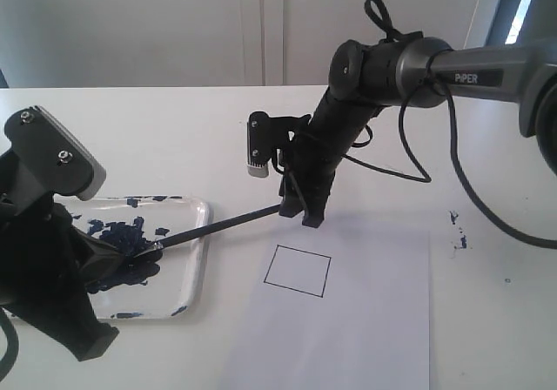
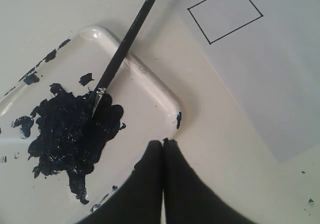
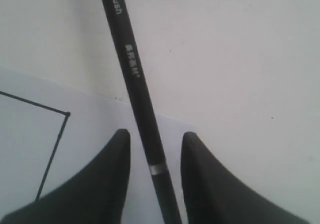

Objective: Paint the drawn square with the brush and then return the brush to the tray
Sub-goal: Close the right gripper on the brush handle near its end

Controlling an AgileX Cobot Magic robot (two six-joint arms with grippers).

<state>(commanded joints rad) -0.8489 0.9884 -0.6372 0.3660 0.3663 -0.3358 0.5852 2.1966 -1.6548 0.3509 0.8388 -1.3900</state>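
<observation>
The brush (image 1: 228,222) lies slanted, its blue tip in the dark paint blob (image 2: 70,129) of the white tray (image 1: 202,233) and its black handle reaching out over the tray's rim. My right gripper (image 3: 155,136) is open around the far end of the handle, with a gap showing on each side of it. My left gripper (image 2: 163,142) is shut and empty, hovering over the tray's near edge. The drawn square (image 1: 298,271) on the white paper is white inside, just in front of the right gripper.
The white paper sheet (image 1: 365,320) lies on the white table to the right of the tray. A few dark paint specks (image 1: 457,233) mark the table at the right. A black cable (image 1: 418,159) hangs from the right arm.
</observation>
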